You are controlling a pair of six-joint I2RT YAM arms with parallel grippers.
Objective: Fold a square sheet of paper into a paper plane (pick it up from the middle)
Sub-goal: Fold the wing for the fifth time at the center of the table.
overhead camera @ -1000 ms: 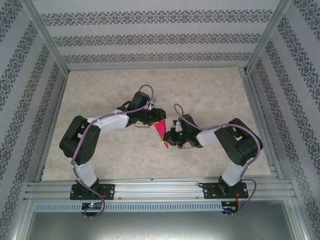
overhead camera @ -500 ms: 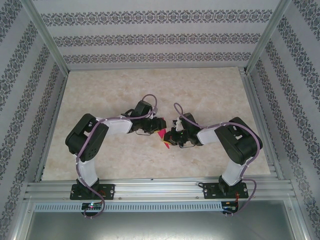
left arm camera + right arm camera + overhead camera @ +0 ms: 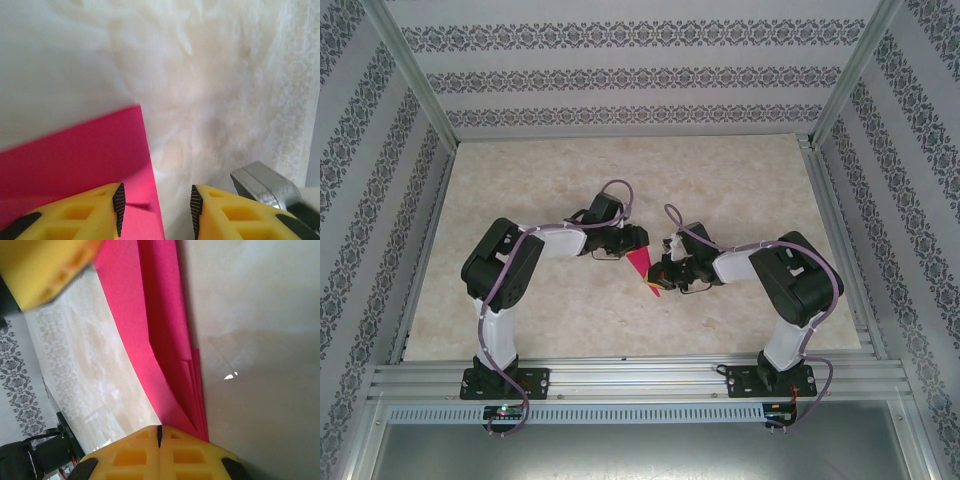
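Note:
The pink paper (image 3: 642, 265) lies folded into a narrow pointed shape on the table between the two arms, its tip toward the near side. My left gripper (image 3: 632, 243) hovers low over its far, wide end. In the left wrist view the left gripper (image 3: 156, 207) is open, one finger over the pink paper (image 3: 75, 165) and the other over bare table, with the paper's edge running between them. My right gripper (image 3: 159, 432) is shut, its tips on the narrow end of the paper (image 3: 150, 315), whose folded layers gape slightly. I cannot tell whether it pinches the paper. In the top view the right gripper (image 3: 663, 272) is beside the tip.
The marble-patterned table (image 3: 750, 190) spreads bare around the arms, bounded by aluminium rails (image 3: 640, 378) at the near edge and patterned walls. A grey metal part (image 3: 260, 182) shows at the lower right of the left wrist view. A yellow finger (image 3: 45, 270) of the left gripper shows in the right wrist view.
The left arm swung in toward the paper, covering most of it half a second ago, then eased back slightly so more pink shows. Its jaws narrowed a little. The right gripper stayed put.

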